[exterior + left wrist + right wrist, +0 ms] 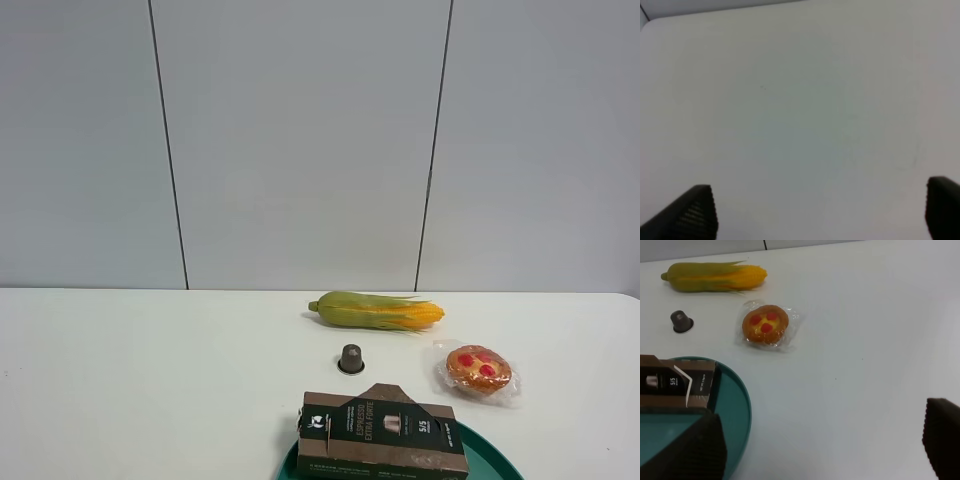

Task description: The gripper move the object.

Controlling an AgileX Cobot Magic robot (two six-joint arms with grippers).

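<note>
The long brown cardboard box (383,434) with a dark green label lies on its side on a teal plate (492,458) at the table's front edge, in the exterior view. The right wrist view shows one end of the box (675,385) on the plate (735,405). My right gripper (825,450) is open and empty, one finger (695,450) over the plate near the box, the other over bare table. My left gripper (820,212) is open and empty over bare white table. Neither arm shows in the exterior view.
A corn cob (377,311) lies behind the plate, a small brown capsule (351,358) in front of it. A wrapped pastry with red spots (479,369) lies to the right. In the right wrist view the cob (715,277), capsule (681,321) and pastry (765,326) show too.
</note>
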